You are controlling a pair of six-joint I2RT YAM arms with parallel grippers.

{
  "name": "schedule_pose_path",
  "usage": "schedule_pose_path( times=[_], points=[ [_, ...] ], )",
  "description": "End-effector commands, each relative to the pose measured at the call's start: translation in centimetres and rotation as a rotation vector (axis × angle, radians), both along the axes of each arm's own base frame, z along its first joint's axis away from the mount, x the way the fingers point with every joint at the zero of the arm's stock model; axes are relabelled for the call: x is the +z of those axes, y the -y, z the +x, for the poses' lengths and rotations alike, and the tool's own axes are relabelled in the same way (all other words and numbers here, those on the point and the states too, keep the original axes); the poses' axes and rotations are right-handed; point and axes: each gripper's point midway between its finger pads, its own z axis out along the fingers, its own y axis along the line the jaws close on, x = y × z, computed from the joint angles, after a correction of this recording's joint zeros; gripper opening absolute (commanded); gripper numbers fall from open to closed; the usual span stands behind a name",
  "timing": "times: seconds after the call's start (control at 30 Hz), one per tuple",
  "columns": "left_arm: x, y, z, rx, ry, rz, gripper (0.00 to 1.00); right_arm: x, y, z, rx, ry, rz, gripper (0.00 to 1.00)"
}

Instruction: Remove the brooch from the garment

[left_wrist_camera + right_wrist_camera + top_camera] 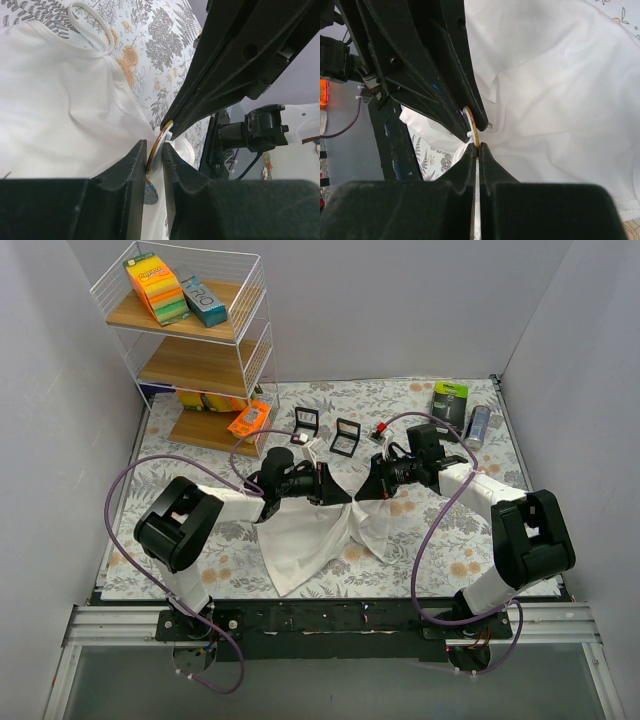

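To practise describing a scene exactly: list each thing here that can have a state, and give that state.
Garment: pulled up in the middle, rest lying flat.
Brooch: on the garment, gripped by the right gripper only.
Left gripper: partly open around brooch.
Right gripper: shut on brooch.
Boxes: open.

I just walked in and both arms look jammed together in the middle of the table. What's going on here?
The two arms meet over a white garment lying on the floral table. The left gripper is partly open around the gold-rimmed brooch and the right gripper pinches it from the opposite side, with their fingertips almost touching. The brooch sits against bunched cloth, so it does not look freed from the garment yet.
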Motion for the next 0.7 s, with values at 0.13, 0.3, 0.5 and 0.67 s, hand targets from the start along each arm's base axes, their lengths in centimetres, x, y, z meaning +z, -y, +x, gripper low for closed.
schedule_pose_path(
  times=[0.13,0.3,0.5,0.67],
  points=[
    [-2.3,-0.6,3.7,0.202,-0.050,0.170,0.17,3.2,-1.2,-0.8,0.047,0.049,0.079,0.01],
    [-3.1,-1.5,5.1,0.307,-0.093,0.244,0.25,3.5,-1.1,-0.5,0.000,0.061,0.064,0.01],
    [-3.2,-2.1,6.1,0.363,-0.100,0.287,0.27,3.7,-1.4,-0.9,0.015,0.075,0.064,0.01],
    [-2.9,-2.5,6.7,0.372,-0.084,0.288,0.20,3.7,-1.5,-1.0,0.020,0.081,0.059,0.01]
  ],
)
